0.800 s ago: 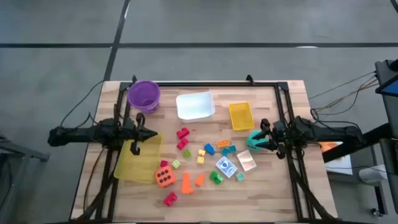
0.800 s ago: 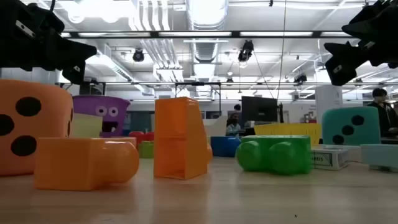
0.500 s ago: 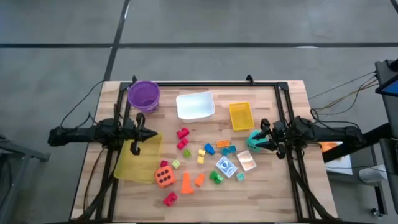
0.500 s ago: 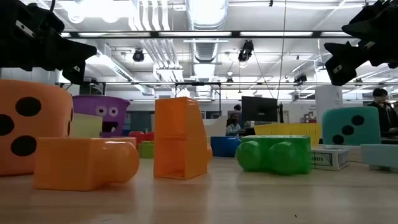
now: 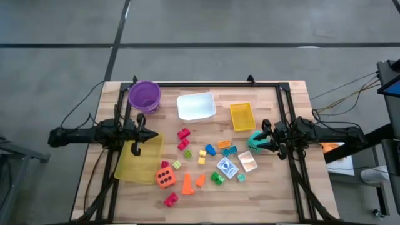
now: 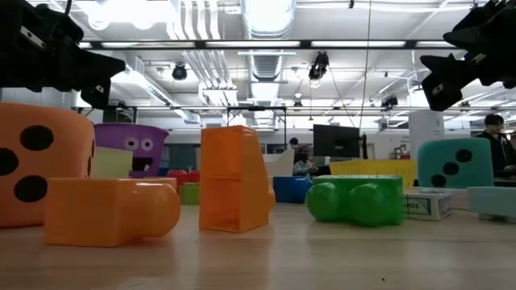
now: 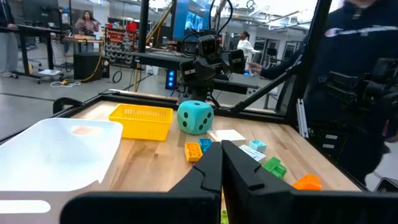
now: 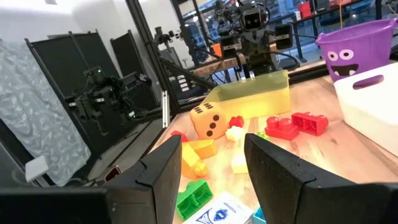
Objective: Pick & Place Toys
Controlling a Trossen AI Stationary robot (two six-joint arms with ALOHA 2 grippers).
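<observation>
The toys lie scattered on the wooden table: an orange die [image 5: 165,177], red blocks [image 5: 183,134], orange blocks [image 5: 187,182], a green block [image 5: 217,178] and cards [image 5: 228,167]. A teal die [image 7: 194,117] rests on the table at the right. My right gripper [image 8: 211,149] hangs open above the teal die, clear of it, with nothing between its fingers. My left gripper [image 7: 221,163] is shut and empty, held in the air over the far end of a flat yellow tray [image 5: 140,159].
A purple bowl [image 5: 145,95], a white tray [image 5: 196,105] and a yellow basket [image 5: 242,116] stand along the far side. Black frame rails [image 5: 294,169] run down both table sides. People show in the room beyond the table.
</observation>
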